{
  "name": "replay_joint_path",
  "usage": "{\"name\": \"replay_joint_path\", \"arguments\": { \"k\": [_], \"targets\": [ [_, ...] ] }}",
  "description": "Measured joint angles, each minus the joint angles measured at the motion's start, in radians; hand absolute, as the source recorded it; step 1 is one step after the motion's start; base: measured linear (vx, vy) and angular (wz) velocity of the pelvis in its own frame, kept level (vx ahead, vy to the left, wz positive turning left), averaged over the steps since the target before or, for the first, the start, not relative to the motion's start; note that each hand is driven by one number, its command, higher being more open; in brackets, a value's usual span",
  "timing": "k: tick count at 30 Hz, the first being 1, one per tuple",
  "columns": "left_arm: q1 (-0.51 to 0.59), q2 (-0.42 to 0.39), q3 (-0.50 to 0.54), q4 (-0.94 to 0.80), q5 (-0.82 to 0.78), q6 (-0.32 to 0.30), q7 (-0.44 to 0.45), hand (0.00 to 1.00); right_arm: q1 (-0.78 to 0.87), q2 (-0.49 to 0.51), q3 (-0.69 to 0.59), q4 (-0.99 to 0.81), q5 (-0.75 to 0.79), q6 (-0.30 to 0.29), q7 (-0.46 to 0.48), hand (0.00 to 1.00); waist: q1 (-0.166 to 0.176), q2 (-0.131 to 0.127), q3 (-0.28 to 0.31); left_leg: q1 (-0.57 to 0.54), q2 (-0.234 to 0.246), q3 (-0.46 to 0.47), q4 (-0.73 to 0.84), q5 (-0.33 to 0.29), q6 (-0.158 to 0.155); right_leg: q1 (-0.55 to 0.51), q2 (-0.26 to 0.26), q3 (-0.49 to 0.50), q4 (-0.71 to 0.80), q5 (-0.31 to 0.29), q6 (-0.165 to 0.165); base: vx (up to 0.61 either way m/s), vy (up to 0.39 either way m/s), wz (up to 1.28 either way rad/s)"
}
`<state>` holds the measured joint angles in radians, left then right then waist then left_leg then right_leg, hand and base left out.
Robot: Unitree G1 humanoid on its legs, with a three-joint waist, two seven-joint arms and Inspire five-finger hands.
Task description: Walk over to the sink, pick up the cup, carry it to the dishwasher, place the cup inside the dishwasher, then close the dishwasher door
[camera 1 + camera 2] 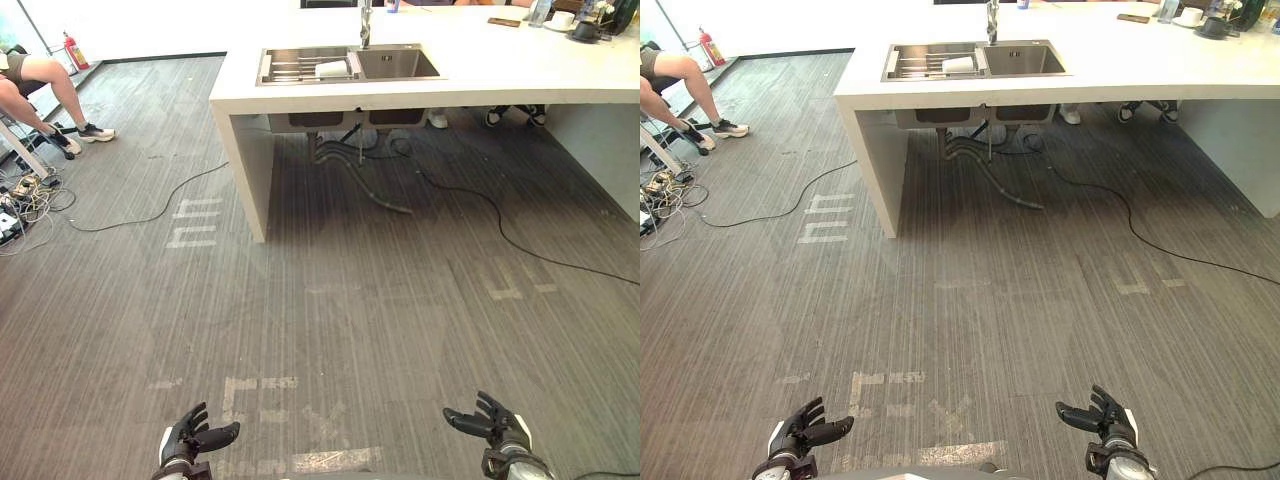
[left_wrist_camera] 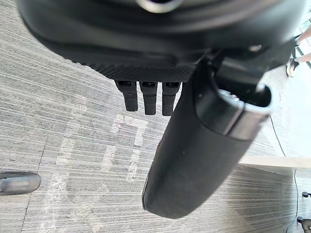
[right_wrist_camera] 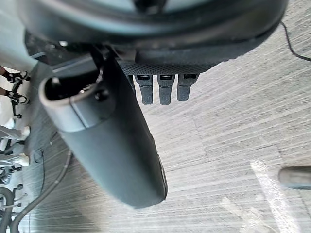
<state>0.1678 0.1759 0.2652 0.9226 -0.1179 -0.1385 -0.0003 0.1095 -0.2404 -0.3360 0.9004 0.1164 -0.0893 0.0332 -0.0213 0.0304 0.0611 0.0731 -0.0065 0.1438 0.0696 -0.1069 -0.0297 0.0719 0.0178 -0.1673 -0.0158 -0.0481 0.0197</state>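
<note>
The grey floor (image 1: 380,330) takes up most of the head views, and the walk to the sink is not yet made. At 12 o'clock stands the white counter (image 1: 480,75), with the steel sink (image 1: 400,63) of 2 basins set into it. A person (image 1: 40,85) sits at 10 o'clock, well apart from the route.

Both hands hang low and hold nothing. The left hand (image 1: 190,437) is at 7 o'clock and the right hand (image 1: 495,422) at 5 o'clock, each with its fingers spread and relaxed and its thumb standing off.

The faucet (image 1: 366,25) rises behind the divider between the basins. The left basin holds a wire rack (image 1: 290,68), and the cup (image 1: 332,68), small and white, sits on it, just beside the divider.

The cup is probably light and stiff, with a smooth wall. It may be wet from the sink, so slippery, and breakable if it is ceramic. I cannot tell whether it has a handle or which way up it stands. The safest hold looks like a wrap round the wall, thumb against fingers, coming down from above and clear of the faucet.
</note>
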Motion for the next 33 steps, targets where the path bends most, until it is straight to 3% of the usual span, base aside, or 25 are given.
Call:
{"name": "replay_joint_path", "arguments": {
  "k": [14, 24, 27, 29, 32, 33],
  "targets": [
    [0.010, -0.002, -0.019, 0.035, 0.000, 0.000, -0.001, 0.90, -0.016, -0.001, 0.001, 0.028, -0.002, 0.002, -0.013, 0.90, 0.002, -0.006, 0.012, 0.005, -0.002, 0.004, -0.030, 0.011, 0.019, 0.002, 0.001, -0.018, -0.020, 0.019, -0.030, -0.04, 0.003, 0.03],
    [0.004, -0.005, -0.039, 0.031, -0.005, 0.000, 0.000, 0.90, -0.035, -0.001, 0.001, 0.027, -0.001, 0.005, -0.036, 0.90, 0.003, -0.009, 0.022, 0.003, 0.001, 0.028, -0.036, 0.001, 0.019, -0.005, 0.007, -0.004, -0.033, 0.016, -0.025, 0.04, 0.002, -0.07],
    [-0.003, -0.009, -0.053, 0.010, -0.024, -0.004, 0.002, 0.90, -0.057, 0.002, 0.001, 0.027, -0.001, 0.006, -0.040, 0.90, 0.003, -0.004, 0.056, -0.023, 0.014, 0.042, 0.045, -0.061, 0.043, -0.081, -0.010, -0.012, 0.144, -0.105, -0.014, 0.01, 0.017, -0.12],
    [0.006, -0.010, -0.066, -0.004, -0.029, -0.005, 0.003, 0.90, -0.058, 0.009, 0.001, 0.027, -0.001, 0.006, -0.040, 0.90, 0.007, -0.019, 0.068, -0.039, 0.004, 0.058, 0.113, -0.116, 0.052, -0.156, -0.075, -0.069, 0.349, -0.215, 0.018, 0.05, 0.051, -0.18],
    [0.004, -0.004, -0.101, -0.011, -0.051, -0.003, 0.010, 0.90, -0.063, 0.011, 0.038, 0.026, -0.001, 0.006, -0.044, 0.90, 0.002, -0.022, 0.100, -0.017, 0.000, 0.066, 0.148, -0.164, 0.061, -0.324, -0.162, -0.134, 0.737, -0.240, 0.035, 0.16, 0.025, -0.13],
    [0.000, -0.002, -0.103, -0.014, -0.061, -0.003, 0.018, 0.90, -0.063, 0.012, 0.051, 0.031, -0.001, 0.011, -0.041, 0.90, -0.001, -0.023, 0.117, 0.018, 0.006, 0.066, 0.136, -0.172, 0.058, -0.354, -0.179, -0.152, 0.789, -0.273, 0.015, 0.26, -0.030, -0.01]
  ]
}}
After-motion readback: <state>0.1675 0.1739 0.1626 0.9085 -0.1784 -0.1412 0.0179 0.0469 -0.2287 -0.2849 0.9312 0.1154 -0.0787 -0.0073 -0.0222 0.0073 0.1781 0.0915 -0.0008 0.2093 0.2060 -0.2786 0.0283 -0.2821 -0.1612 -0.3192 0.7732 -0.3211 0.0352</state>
